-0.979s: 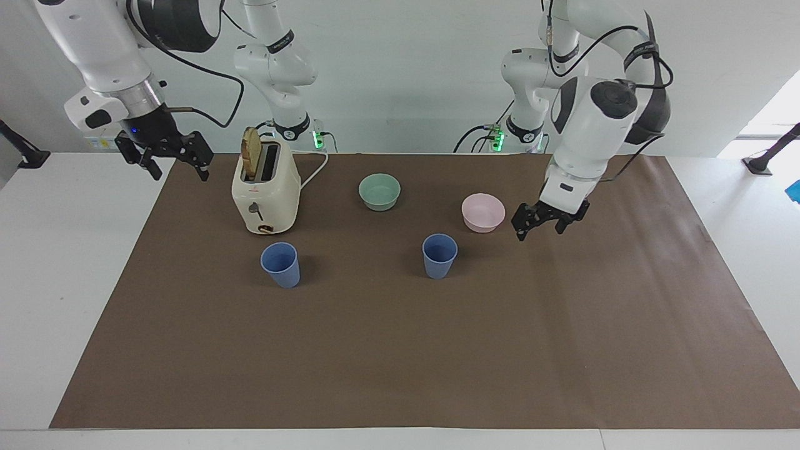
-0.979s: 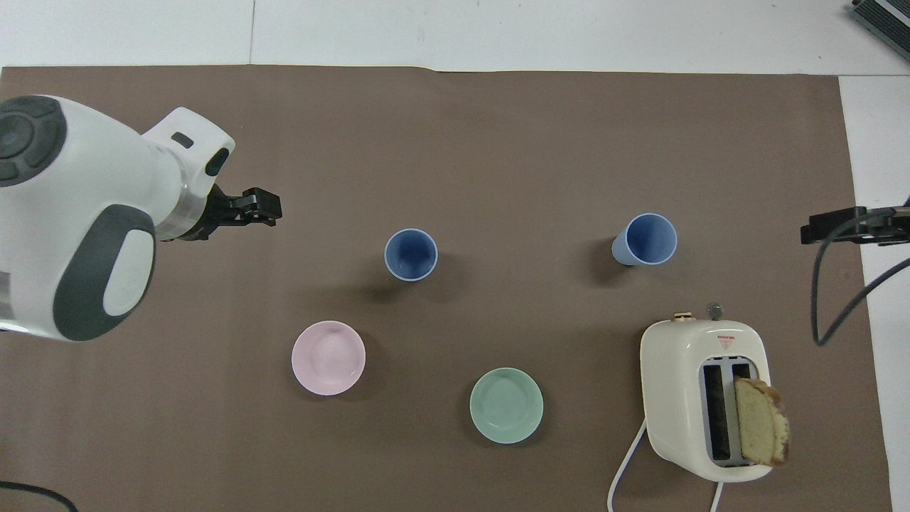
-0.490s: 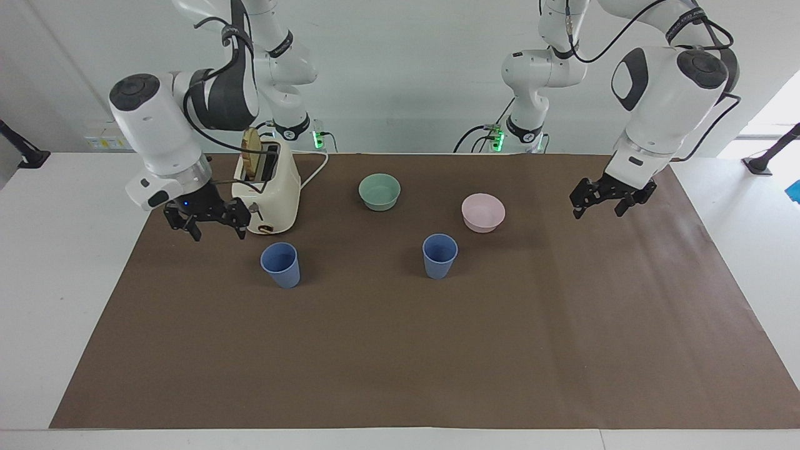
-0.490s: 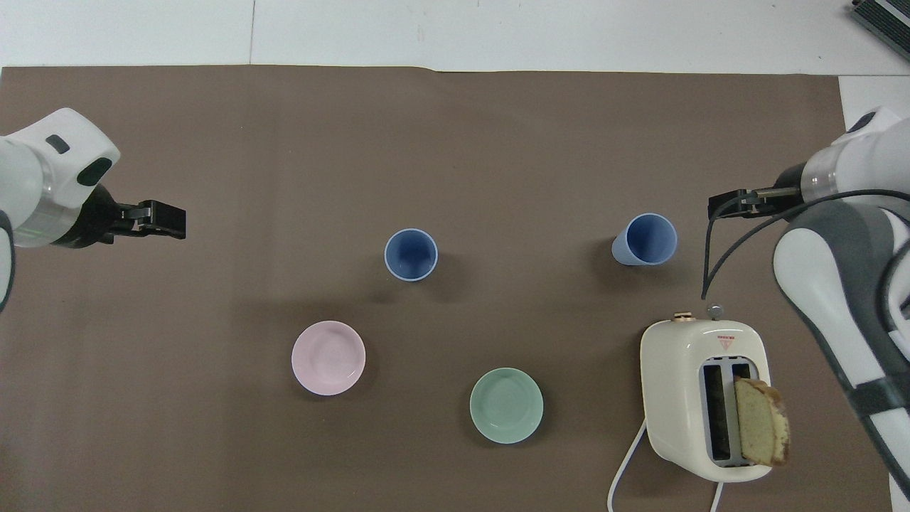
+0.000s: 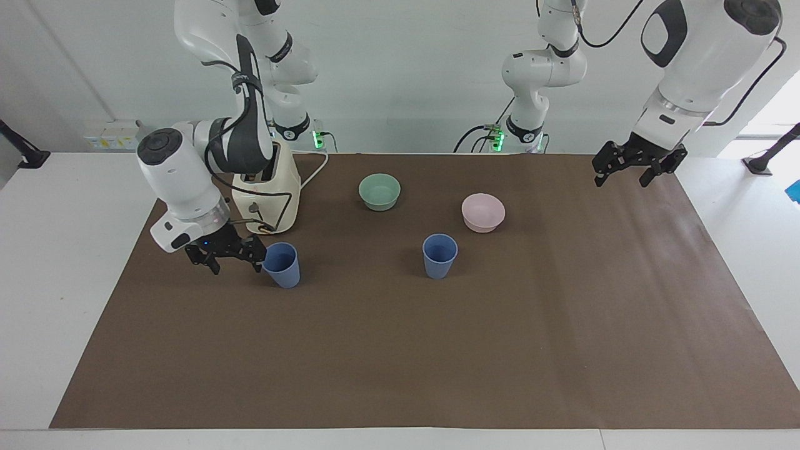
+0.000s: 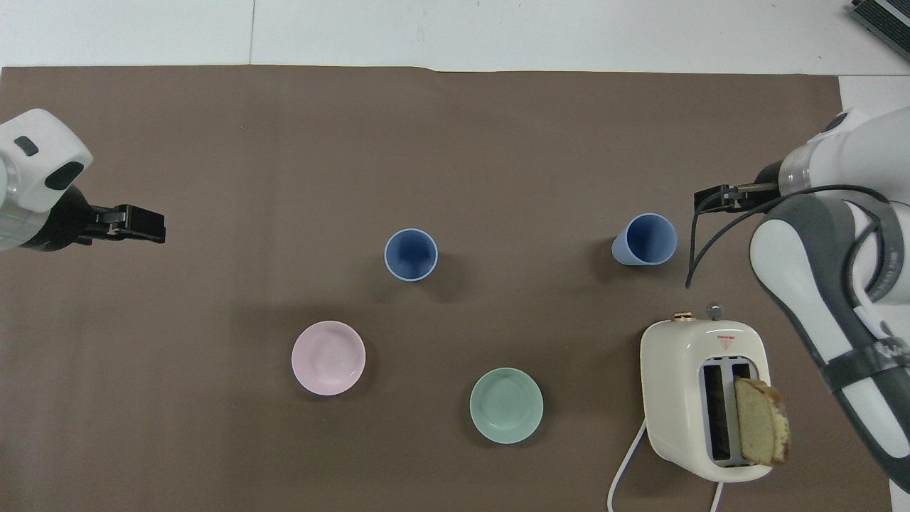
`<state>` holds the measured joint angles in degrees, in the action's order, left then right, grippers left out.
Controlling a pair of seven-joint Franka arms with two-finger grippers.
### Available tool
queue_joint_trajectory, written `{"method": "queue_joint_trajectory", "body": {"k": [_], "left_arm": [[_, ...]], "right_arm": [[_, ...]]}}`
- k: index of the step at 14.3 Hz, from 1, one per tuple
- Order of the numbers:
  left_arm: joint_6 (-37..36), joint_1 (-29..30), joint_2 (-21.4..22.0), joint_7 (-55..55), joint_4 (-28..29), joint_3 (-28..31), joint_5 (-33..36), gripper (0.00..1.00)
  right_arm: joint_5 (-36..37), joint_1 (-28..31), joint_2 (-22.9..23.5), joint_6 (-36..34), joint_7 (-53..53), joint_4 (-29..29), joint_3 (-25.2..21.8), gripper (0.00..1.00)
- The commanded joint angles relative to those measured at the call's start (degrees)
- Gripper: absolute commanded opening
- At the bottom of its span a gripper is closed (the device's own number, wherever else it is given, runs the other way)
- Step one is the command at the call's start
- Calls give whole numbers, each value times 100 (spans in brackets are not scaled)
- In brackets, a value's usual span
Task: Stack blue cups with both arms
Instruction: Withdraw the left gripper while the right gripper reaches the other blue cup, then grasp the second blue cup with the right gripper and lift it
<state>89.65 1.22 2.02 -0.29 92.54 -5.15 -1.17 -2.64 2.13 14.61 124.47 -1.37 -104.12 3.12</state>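
Two blue cups stand upright and apart on the brown mat. One cup point(image 5: 281, 265) point(image 6: 645, 240) is near the toaster, the other cup point(image 5: 440, 256) point(image 6: 411, 254) is mid-table by the pink bowl. My right gripper point(image 5: 226, 256) point(image 6: 714, 198) hangs low and open just beside the first cup, toward the right arm's end of the table. That cup is outside its fingers. My left gripper point(image 5: 632, 167) point(image 6: 138, 224) is open and empty, raised over the mat's edge at the left arm's end, well clear of both cups.
A cream toaster point(image 5: 267, 194) holding a bread slice point(image 6: 761, 423) stands close to the right arm, nearer to the robots than the first cup. A mint-green bowl point(image 5: 379, 191) and a pink bowl point(image 5: 483, 212) sit nearer to the robots than the second cup.
The right gripper swung down past the toaster to beside the first cup. The left gripper rose and drew away from the pink bowl toward its own end. Both cups stayed put.
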Motion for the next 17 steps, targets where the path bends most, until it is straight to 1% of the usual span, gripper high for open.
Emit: {"method": "queue_joint_trajectory", "body": {"k": [1, 3, 6, 8, 11, 12, 13, 14, 15, 17], "left_arm": [[-229, 54, 26, 21, -114, -38, 65, 100], [-185, 46, 18, 20, -140, -47, 38, 100], [-220, 54, 35, 3, -210, -4, 30, 100], [-237, 46, 132, 3, -228, -55, 38, 100], [-413, 46, 176, 20, -236, -30, 38, 100], [-405, 54, 211, 20, -219, -47, 38, 100], [-396, 54, 255, 55, -184, -47, 38, 100], [-413, 63, 255, 38, -175, -38, 38, 100], [-396, 63, 255, 29, -184, -30, 38, 100], [-343, 98, 247, 20, -201, -12, 47, 100]], "right_arm": [[-105, -99, -160, -19, 67, -230, 14, 100], [-105, -143, -187, -11, 57, -432, 14, 100], [-105, -161, -169, 7, -30, -477, 14, 100], [-105, -152, -169, 16, -83, -530, 14, 100], [-96, -143, -116, 104, -266, -583, 14, 100], [-96, -134, -116, 95, -276, -591, 14, 85], [-96, -134, -116, 95, -311, -583, 5, 63], [-96, -134, -116, 95, -312, -591, 14, 45], [-96, -134, -116, 95, -312, -591, 14, 33], [-96, -134, -116, 104, -312, -591, 14, 13]]}}
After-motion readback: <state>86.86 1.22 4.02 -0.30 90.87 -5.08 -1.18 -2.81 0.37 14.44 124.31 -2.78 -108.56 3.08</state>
